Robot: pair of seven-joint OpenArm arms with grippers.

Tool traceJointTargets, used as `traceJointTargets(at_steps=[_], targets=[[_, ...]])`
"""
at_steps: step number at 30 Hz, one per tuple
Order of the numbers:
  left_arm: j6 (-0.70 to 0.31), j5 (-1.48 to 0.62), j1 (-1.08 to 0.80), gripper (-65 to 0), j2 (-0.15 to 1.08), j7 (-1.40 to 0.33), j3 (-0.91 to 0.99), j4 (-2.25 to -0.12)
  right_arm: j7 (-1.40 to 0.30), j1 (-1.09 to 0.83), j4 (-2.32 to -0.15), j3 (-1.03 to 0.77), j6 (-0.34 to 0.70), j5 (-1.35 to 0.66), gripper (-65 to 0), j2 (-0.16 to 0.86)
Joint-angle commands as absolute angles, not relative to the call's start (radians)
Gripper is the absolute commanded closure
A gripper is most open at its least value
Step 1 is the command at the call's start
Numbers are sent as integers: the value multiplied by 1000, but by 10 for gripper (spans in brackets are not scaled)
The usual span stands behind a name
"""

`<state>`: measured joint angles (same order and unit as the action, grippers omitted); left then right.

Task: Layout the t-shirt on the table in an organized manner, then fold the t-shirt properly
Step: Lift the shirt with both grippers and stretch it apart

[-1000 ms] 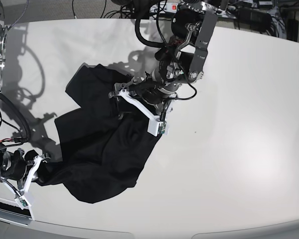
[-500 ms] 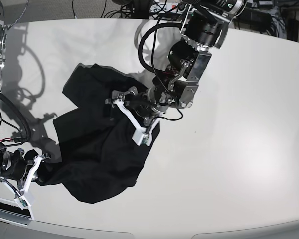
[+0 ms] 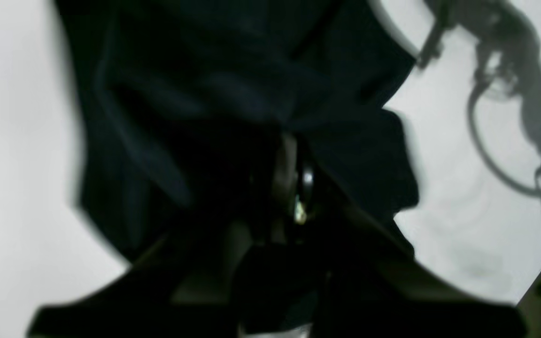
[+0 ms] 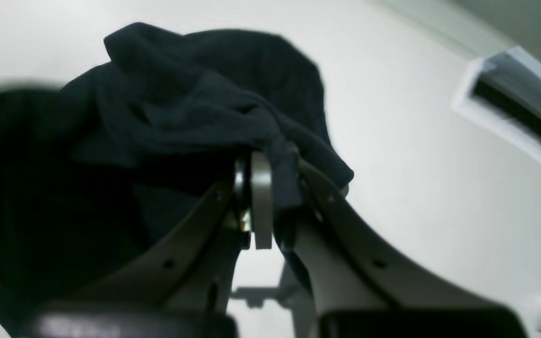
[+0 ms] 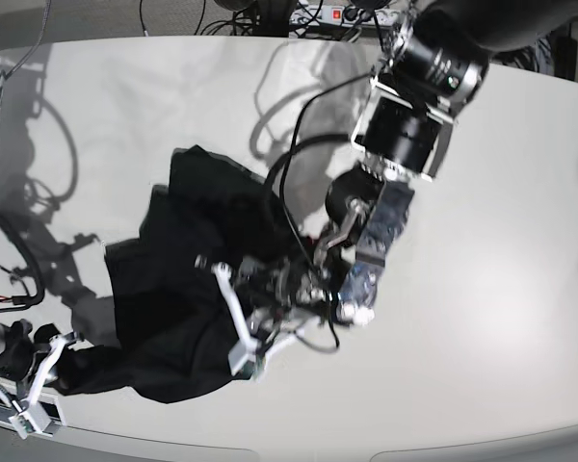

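- Right gripper (image 4: 270, 197) pinched a bunched t-shirt (image 5: 173, 289) hem.
- Left gripper (image 5: 236, 322) was pressed together, apparently on cloth.
- Risk: opposing pulls could drag fabric off the surface (image 5: 482, 318).

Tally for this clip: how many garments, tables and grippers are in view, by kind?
Garments: 1, the black t-shirt
Tables: 1, the off-white table
Grippers: 2, the left gripper and the right gripper
Total: 4
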<state>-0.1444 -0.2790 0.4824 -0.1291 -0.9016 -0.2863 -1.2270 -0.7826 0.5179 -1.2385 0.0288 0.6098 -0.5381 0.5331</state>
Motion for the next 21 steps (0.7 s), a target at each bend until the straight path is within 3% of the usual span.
traceJointTargets(at_steps=[1,10,21], targets=[[-150,-272,535,0,-128,-907,-285,-1263,-762,561,-1256,19,606,-549,0,559],[-262,-222,760,0,-33,-953,-292,-1284,-773,580,-1256,19,602,-550,0,665],[-323,-387,1029,0,306,-937,-475,-1262,-809,602,-1267,18,573,-579,0,685]])
